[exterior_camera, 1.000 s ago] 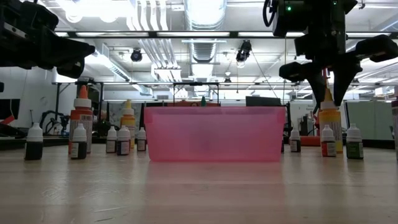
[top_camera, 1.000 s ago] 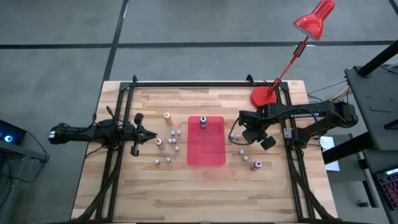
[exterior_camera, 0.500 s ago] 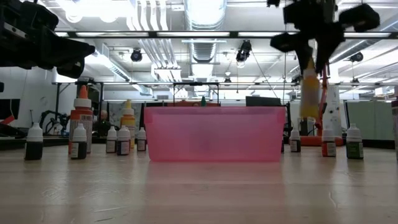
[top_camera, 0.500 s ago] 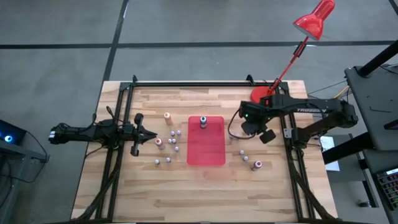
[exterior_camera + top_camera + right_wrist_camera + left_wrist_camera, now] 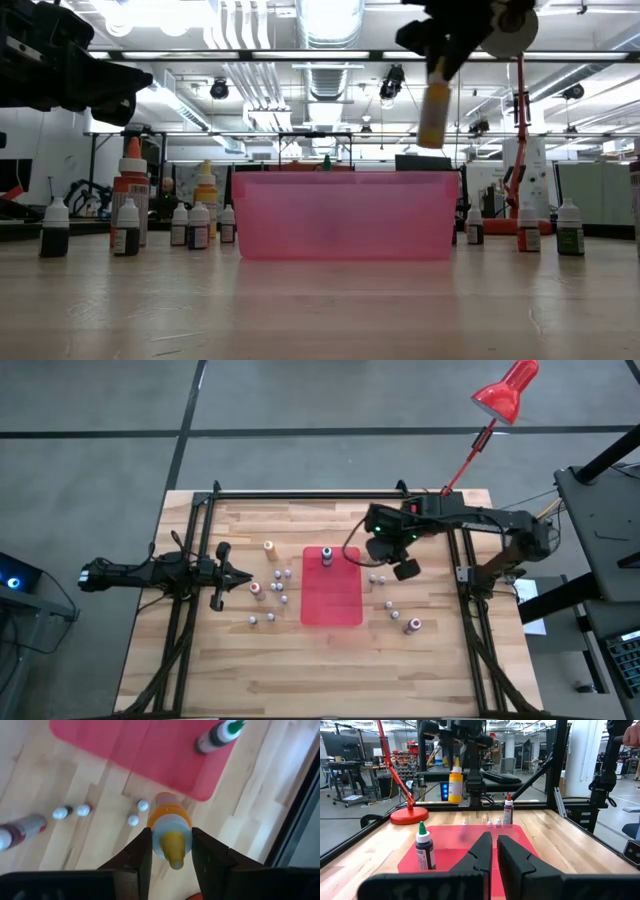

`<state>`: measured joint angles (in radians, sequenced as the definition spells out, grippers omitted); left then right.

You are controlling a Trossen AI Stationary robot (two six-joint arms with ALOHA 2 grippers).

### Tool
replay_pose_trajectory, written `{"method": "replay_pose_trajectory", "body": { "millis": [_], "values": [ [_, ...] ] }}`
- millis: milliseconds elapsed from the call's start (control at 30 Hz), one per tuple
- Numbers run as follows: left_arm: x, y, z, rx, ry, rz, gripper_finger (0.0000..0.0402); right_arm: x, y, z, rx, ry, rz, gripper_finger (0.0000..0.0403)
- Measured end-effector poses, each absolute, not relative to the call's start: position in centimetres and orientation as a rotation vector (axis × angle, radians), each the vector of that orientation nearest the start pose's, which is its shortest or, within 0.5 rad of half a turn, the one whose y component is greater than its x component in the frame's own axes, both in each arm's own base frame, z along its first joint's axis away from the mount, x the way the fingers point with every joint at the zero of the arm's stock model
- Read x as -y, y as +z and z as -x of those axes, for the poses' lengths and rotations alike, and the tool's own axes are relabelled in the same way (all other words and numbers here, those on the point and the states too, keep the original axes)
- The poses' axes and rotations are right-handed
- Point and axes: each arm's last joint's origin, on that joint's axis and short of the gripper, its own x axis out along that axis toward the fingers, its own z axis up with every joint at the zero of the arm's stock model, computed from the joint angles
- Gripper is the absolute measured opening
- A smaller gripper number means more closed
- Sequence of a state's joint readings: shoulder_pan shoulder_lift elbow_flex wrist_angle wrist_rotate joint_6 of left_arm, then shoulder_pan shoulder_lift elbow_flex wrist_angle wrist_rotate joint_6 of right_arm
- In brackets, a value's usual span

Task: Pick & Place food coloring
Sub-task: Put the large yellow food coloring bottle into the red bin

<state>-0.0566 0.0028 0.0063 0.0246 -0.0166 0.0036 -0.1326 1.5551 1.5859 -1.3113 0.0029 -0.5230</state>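
My right gripper (image 5: 171,855) is shut on a yellow food coloring bottle (image 5: 434,100), high above the table just off the red tray's (image 5: 335,600) far right corner. A dark bottle with a green cap (image 5: 424,852) stands upright on the tray's far end. More small food coloring bottles stand on the wood to the tray's left (image 5: 275,588) and right (image 5: 395,610). My left gripper (image 5: 228,573) waits shut at the table's left, pointing level toward the tray. My right gripper pinches the yellow bottle's pale cap collar (image 5: 159,836), at its top end, between its two fingers (image 5: 142,852). The fingers come from above, pointing steeply down. The bottle hangs upright below them (image 5: 455,782), lifted clear of the table and higher than the tray.
A red desk lamp stands with its round base (image 5: 420,515) at the far right corner, its arm slanting up past my right arm. Black frame rails (image 5: 465,610) run along the table's left, right and far sides. Bare wood lies toward the near edge.
My right gripper has risen well above the table with the yellow bottle and has gone toward the table's left and far edge, nearer the tray. The bottle, which stood on the wood right of the tray, now hangs lifted clear and upright.
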Motion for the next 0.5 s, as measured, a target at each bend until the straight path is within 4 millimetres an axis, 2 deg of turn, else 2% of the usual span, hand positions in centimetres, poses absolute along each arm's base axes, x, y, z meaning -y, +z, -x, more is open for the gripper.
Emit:
{"method": "replay_pose_trajectory", "body": {
  "millis": [200,500],
  "values": [
    [0.5,16.8,-9.7,0.028,-0.041,-0.003,0.0003,4.8,33.4,-31.2,-1.315,0.211,0.339,0.0104],
    [0.5,16.8,-9.7,0.028,-0.04,-0.002,0.0003,6.2,32.3,-34.3,-1.342,0.205,0.323,0.0104]
  ]
}}
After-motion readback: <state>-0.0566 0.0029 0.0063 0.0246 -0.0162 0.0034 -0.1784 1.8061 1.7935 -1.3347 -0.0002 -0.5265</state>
